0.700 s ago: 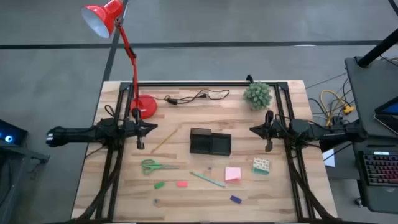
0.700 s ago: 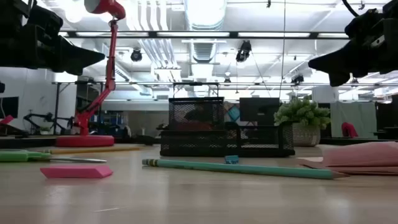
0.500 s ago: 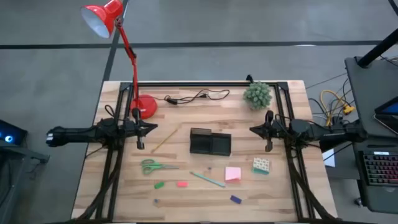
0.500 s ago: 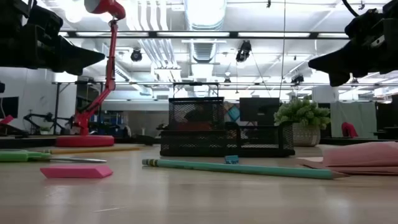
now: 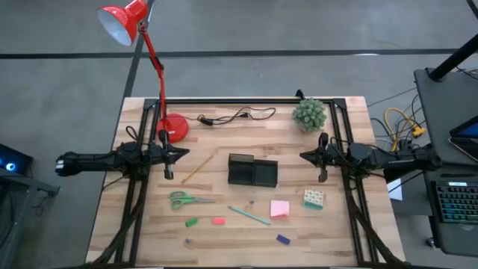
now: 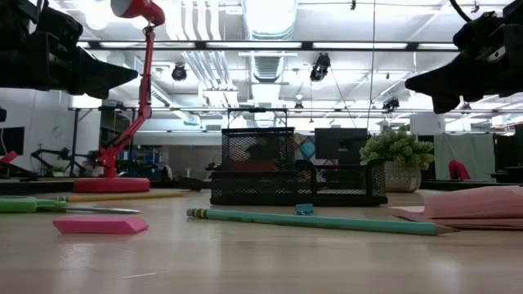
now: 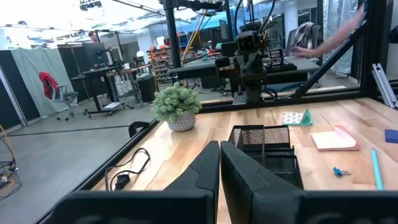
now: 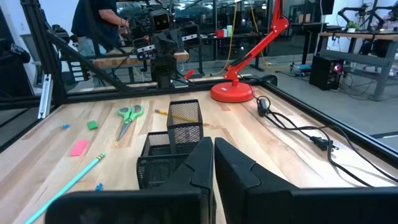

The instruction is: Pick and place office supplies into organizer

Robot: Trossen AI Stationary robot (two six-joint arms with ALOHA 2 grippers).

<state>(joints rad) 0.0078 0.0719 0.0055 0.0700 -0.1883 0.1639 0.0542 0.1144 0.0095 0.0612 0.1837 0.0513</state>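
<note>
The black mesh organizer (image 5: 252, 171) stands mid-table. In front of it lie the green-handled scissors (image 5: 187, 199), teal pencil (image 5: 249, 215), pink sticky-note pad (image 5: 280, 208), green-white note pad and small green (image 5: 191, 222), red (image 5: 218, 220) and blue (image 5: 282, 239) pieces. The yellow pencil (image 5: 196, 170) lies left of the organizer. My left gripper (image 5: 184, 155) hovers shut at the table's left, pointing level at the organizer (image 7: 264, 146). My right gripper (image 5: 303, 155) hovers shut at the right, facing it (image 8: 174, 146) from the other side. Both hold nothing.
A red desk lamp stands on its round base (image 5: 174, 127) at the far left. A black cable (image 5: 235, 116) lies along the far edge, and a small green plant (image 5: 309, 113) sits at the far right. Black frame rails (image 5: 246, 101) border the table.
</note>
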